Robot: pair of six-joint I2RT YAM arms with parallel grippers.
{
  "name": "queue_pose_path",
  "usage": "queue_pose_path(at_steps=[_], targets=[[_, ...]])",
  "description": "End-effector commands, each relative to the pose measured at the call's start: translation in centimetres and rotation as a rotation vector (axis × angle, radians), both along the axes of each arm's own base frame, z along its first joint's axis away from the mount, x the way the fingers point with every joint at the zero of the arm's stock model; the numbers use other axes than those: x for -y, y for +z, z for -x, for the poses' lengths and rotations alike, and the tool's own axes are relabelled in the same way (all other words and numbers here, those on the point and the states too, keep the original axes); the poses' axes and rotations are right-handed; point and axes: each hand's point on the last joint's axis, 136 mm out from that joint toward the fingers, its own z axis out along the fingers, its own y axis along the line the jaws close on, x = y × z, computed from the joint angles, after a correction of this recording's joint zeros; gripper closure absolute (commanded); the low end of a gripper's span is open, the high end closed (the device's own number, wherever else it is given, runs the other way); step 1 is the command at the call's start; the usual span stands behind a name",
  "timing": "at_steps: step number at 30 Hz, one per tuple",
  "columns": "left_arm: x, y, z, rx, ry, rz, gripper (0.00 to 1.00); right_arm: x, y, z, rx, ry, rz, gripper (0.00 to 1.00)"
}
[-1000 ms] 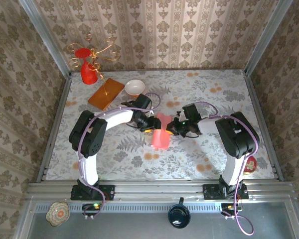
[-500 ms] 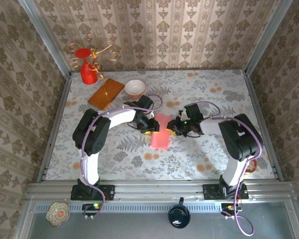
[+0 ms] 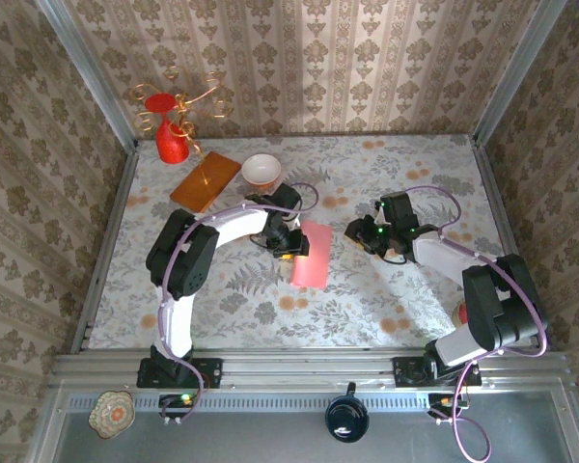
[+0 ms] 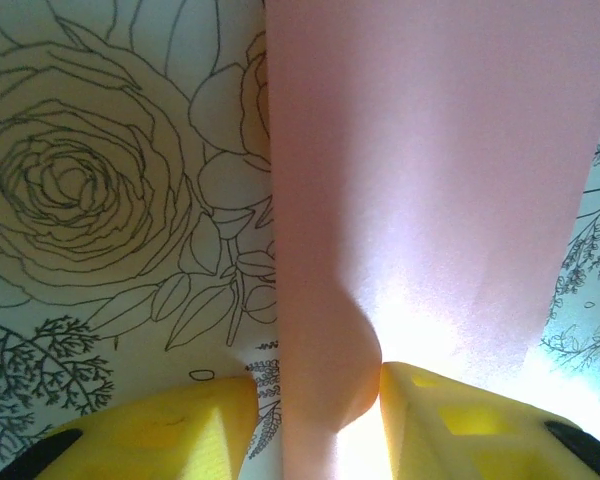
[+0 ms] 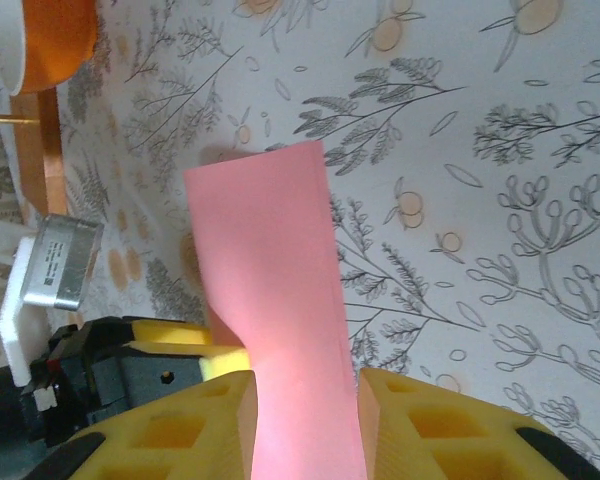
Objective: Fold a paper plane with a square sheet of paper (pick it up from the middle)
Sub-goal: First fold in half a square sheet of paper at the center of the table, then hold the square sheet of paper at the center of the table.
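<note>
The square sheet of paper (image 3: 314, 256) is folded into a narrow pink strip at the table's middle. My left gripper (image 3: 291, 243) has it at its left edge. In the left wrist view the paper (image 4: 420, 180) runs up between the yellow fingers of the left gripper (image 4: 317, 385). A bulge of the fold presses on the right finger (image 4: 460, 420), and a thin sliver of table shows beside the other finger. My right gripper (image 3: 352, 234) stands open, apart from the strip on its right. From the right wrist the paper (image 5: 270, 250) shows beyond the open right gripper (image 5: 305, 385), with the left gripper (image 5: 195, 345) behind it.
An orange-brown wooden board (image 3: 205, 181), a white bowl (image 3: 261, 170) and a red vase (image 3: 171, 140) stand at the back left. The bowl (image 5: 40, 40) shows at the top left of the right wrist view. Patterned walls close in three sides.
My right gripper opened, let go of the paper and drew back to the right. The left gripper closed a little on the paper, which lies on the table with only this gripper at it.
</note>
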Motion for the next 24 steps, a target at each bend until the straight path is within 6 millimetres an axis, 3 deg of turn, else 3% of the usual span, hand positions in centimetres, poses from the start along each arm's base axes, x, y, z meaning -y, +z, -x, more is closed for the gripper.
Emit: queue_pose_path(at_steps=[1,13,24], targets=[[-3.0,-7.0,3.3,-0.121,-0.009,-0.195,0.57,0.9,-1.0,0.5,-0.025,-0.021,0.037,0.66],[-2.7,-8.6,4.4,-0.152,-0.035,-0.222,0.54,-0.7,-1.4,0.5,-0.022,0.046,-0.039,0.65],[-3.1,-9.8,5.0,-0.17,-0.049,-0.24,0.54,-3.6,-2.2,1.8,-0.028,0.161,-0.079,0.66]])
